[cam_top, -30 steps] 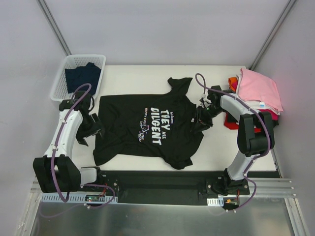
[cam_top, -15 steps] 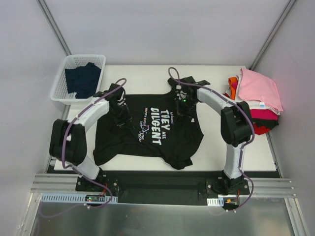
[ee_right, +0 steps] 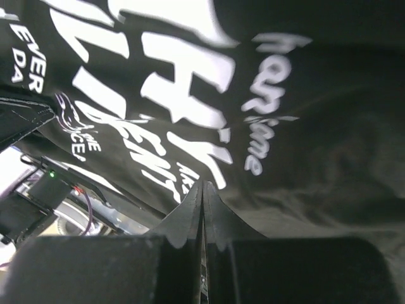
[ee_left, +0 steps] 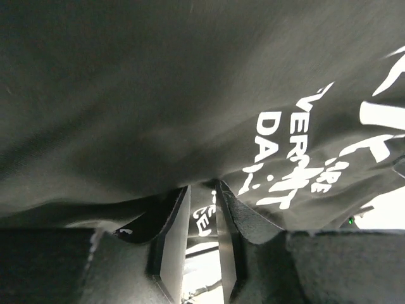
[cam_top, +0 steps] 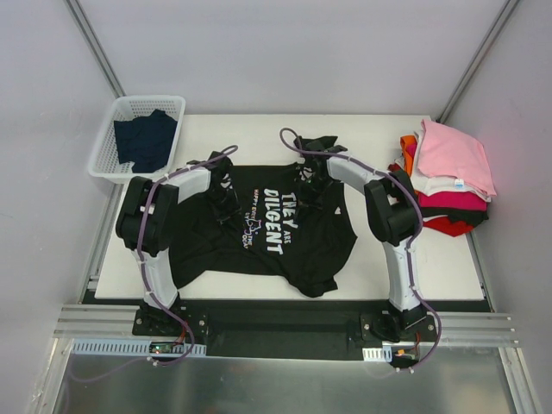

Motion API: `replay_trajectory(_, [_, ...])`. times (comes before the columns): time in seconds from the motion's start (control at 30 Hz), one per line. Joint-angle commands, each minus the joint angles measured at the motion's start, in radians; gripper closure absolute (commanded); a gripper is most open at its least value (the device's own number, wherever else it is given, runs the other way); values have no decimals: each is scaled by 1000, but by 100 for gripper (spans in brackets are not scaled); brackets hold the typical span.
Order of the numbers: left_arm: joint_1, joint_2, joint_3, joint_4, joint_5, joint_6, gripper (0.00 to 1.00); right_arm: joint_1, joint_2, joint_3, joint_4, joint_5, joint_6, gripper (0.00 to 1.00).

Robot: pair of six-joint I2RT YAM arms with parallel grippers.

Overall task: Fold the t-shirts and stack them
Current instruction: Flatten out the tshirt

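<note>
Jaws on both arms are over the black t-shirt [cam_top: 276, 250], as far as we are seeing from above: the left gripper [cam_top: 226, 204] is pressing into the cloth left of the white lettering [cam_top: 274, 216], and the right gripper [cam_top: 309, 191] is reaching in at the upper right of the print. The shirt is lying spread on the table [cam_top: 431, 259], chest side up, between the two arms. At the table's far left corner a white basket [cam_top: 148, 100] is holding a dark navy t-shirt [cam_top: 145, 141]. At the right edge a stack of folded t-shirts [cam_top: 448, 185] is sitting with a pink t-shirt [cam_top: 453, 153] on top, white and red layers beneath it, and an orange edge [cam_top: 407, 142] showing at its left.

Turning to the left wrist view, we are seeing the left gripper [ee_left: 201, 190] with its fingers [ee_left: 171, 240] only narrowly apart, over the black t-shirt [ee_left: 158, 95]; the cloth is draping over the whole upper view, with the white lettering [ee_left: 297, 158] at the right.

Turning to the right wrist view, we are finding the right gripper [ee_right: 202, 187] with its jaws pressed fully together, the tips over the black t-shirt [ee_right: 329, 126] just below the large white lettering [ee_right: 171, 63], which is filling the upper left.
</note>
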State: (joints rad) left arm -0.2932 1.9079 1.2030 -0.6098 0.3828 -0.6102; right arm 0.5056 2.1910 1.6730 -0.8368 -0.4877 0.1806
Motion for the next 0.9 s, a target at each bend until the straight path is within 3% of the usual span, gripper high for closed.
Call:
replay_trajectory(0.0, [3, 31, 62, -31, -122, 13, 76, -41, 0, 24, 30, -9, 37, 99])
replay_trajectory(0.27, [-11, 94, 219, -96, -78, 50, 72, -124, 9, 24, 42, -31, 63, 98])
replay_trajectory(0.43, [-29, 158, 282, -96, 0, 46, 72, -128, 36, 18, 48, 41, 66, 99])
replay_trajectory(0.87, [-106, 221, 342, -96, 61, 76, 70, -248, 76, 79, 41, 129, 66, 99])
